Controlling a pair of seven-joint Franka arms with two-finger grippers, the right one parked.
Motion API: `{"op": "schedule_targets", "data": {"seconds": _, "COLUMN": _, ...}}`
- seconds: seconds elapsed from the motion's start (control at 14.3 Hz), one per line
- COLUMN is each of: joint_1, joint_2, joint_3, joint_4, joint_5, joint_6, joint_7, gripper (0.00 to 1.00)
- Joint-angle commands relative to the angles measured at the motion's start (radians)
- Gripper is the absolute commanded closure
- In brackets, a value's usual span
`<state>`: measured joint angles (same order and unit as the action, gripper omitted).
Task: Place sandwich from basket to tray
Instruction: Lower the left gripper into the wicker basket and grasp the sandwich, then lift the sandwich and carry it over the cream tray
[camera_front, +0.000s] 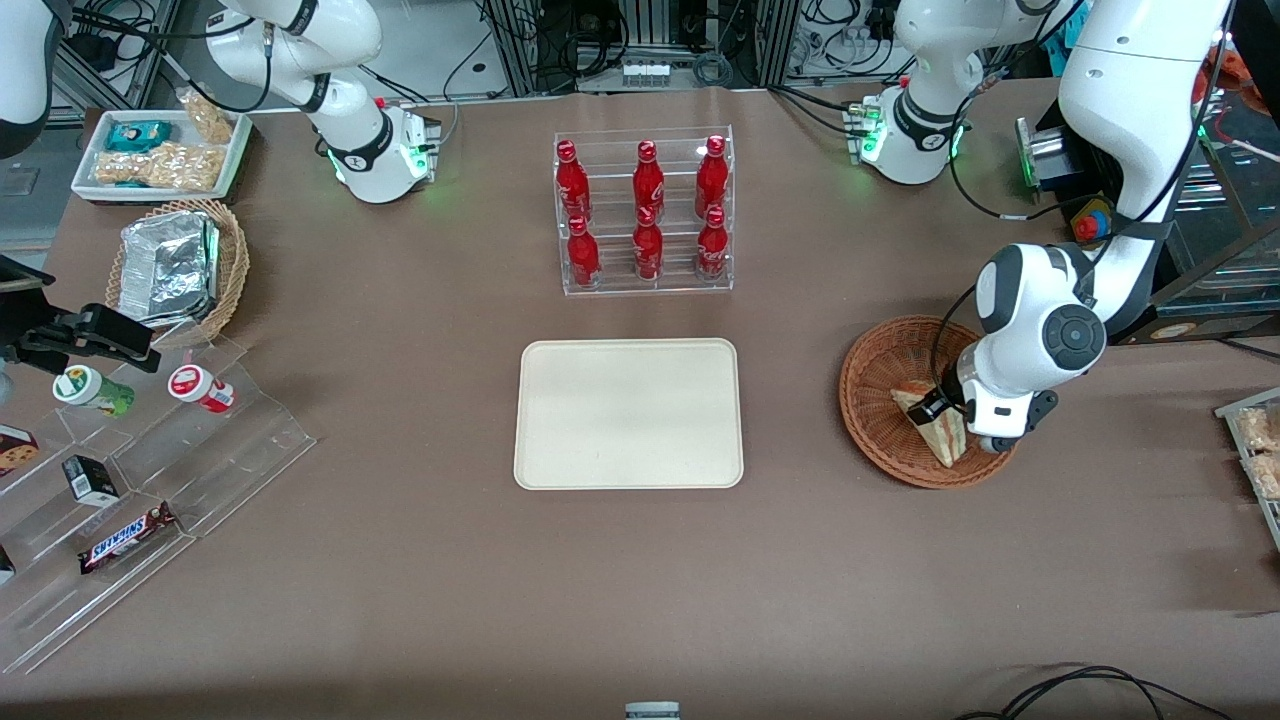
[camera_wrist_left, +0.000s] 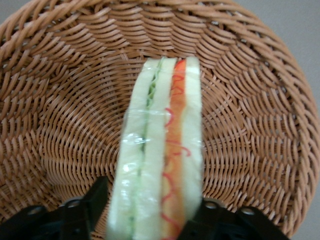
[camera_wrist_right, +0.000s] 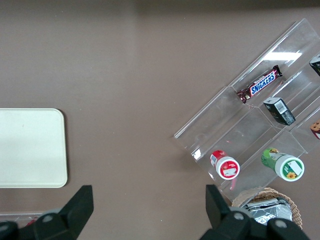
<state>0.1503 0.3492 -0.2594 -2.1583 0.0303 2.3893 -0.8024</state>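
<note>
From the front camera I see my pincer down inside the reddish-brown basket, at the working arm's end of the desk. Its black fingers sit at the upper end of the sandwich, which stands tilted on the basket's floor, near the rim nearest the camera. Whether the fingers are closed on it I cannot tell from here. The cream tray lies flat mid-desk, well apart from the basket. Farther from the camera than the tray stands a clear rack of red bottles.
</note>
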Motion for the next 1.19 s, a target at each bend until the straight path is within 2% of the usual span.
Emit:
{"op": "schedule_targets", "data": {"seconds": 0.0, "joint_1": -0.001, "joint_2": -0.068, "joint_3": -0.001, "joint_4": 0.061, "joint_5": -0.006, "joint_6": -0.054, "joint_7": -0.081, "gripper": 0.93}}
{"op": "schedule_targets", "data": {"seconds": 0.21, "joint_1": -0.050, "joint_2": -0.095, "joint_3": -0.040, "joint_4": 0.265, "joint_5": 0.003, "joint_6": -0.398, "joint_7": -0.025, "gripper": 0.92}}
{"op": "schedule_targets", "data": {"seconds": 0.35, "joint_1": -0.142, "joint_2": -0.049, "joint_3": -0.067, "joint_4": 0.383, "joint_5": 0.003, "joint_6": -0.542, "joint_7": -0.026, "gripper": 0.92}}
{"op": "schedule_targets", "data": {"seconds": 0.7, "joint_1": -0.444, "joint_2": 0.138, "joint_3": -0.066, "joint_4": 0.532, "joint_5": 0.013, "joint_6": -0.461, "joint_7": -0.024, "gripper": 0.90}}
{"op": "schedule_targets", "data": {"seconds": 1.05, "joint_1": -0.621, "joint_2": 0.361, "joint_3": -0.061, "joint_4": 0.783, "joint_5": 0.013, "joint_6": -0.435, "joint_7": -0.081, "gripper": 0.84}}
{"op": "schedule_targets", "data": {"seconds": 1.12, "joint_1": -0.659, "joint_2": 0.411, "joint_3": -0.058, "joint_4": 0.839, "joint_5": 0.046, "joint_6": -0.435, "joint_7": -0.092, "gripper": 0.80}}
